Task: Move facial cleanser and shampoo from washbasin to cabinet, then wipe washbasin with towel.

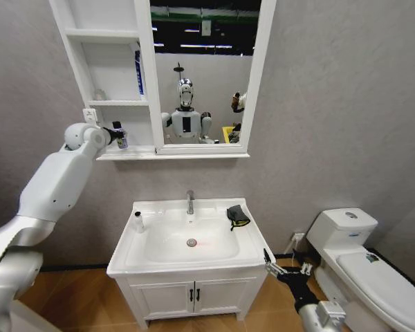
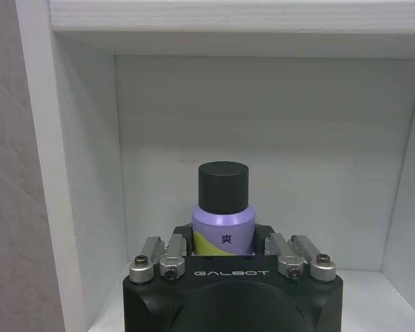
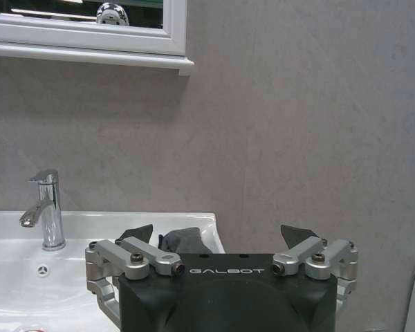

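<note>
At bottom shelf of tall white mirrored cabinet (image 1: pixel 104 83), left gripper (image 2: pixel 227 257) clamps lilac black-capped bottle (image 2: pixel 223 207); placing step, release due. Right gripper (image 3: pixel 227 243) spread, idle beside white ceramic washbasin (image 1: pixel 187 238).

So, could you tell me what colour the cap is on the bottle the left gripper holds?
Dark grey-black cap on a lilac bottle; the left wrist view shows it best.

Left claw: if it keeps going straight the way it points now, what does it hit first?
Likely the cabinet's back wall. The left claw sits in the bottom compartment, holding a purple bottle that would touch first. Depth to the wall is unclear.
</note>
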`<state>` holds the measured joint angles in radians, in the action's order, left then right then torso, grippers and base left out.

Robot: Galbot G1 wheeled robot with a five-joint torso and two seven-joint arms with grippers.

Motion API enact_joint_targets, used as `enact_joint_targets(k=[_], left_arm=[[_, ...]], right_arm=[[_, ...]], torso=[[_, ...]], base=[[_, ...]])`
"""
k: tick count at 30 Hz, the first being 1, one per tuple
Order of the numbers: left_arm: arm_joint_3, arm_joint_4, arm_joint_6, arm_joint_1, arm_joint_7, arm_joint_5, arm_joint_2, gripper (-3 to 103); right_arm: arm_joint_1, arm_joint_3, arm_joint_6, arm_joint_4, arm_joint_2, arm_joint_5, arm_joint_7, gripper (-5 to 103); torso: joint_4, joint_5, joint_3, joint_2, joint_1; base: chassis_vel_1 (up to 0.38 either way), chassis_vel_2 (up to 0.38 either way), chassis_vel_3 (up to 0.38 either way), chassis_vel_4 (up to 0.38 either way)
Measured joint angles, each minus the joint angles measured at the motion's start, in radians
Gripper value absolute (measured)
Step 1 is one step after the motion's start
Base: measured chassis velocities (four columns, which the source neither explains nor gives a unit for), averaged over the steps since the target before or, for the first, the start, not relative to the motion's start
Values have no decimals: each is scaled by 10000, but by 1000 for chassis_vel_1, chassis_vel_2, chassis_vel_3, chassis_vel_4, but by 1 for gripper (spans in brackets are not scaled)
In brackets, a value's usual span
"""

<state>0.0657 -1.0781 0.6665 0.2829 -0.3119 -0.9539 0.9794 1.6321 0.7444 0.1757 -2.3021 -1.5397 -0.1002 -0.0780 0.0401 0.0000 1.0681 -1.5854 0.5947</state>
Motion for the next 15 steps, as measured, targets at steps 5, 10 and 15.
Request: enact_joint_targets(k=[5, 10, 15], left_arm=[[-1, 306, -228, 100, 123, 402, 154, 43], [14, 543, -232, 205, 285, 569, 228, 43], [8, 552, -216, 181, 323, 575, 225, 60]], right_arm=[[70, 87, -78, 73, 39, -21, 0, 100], [75, 105, -103, 99, 14, -28, 0, 100], [67, 104, -106, 104, 8, -29, -1, 100]], torso=[[-1, 0, -1, 0, 0], [-1, 0, -2, 0, -1], [-1, 0, -2, -1, -1]], base=[[0, 0, 0, 0], [0, 0, 0, 0], [0, 0, 0, 0]])
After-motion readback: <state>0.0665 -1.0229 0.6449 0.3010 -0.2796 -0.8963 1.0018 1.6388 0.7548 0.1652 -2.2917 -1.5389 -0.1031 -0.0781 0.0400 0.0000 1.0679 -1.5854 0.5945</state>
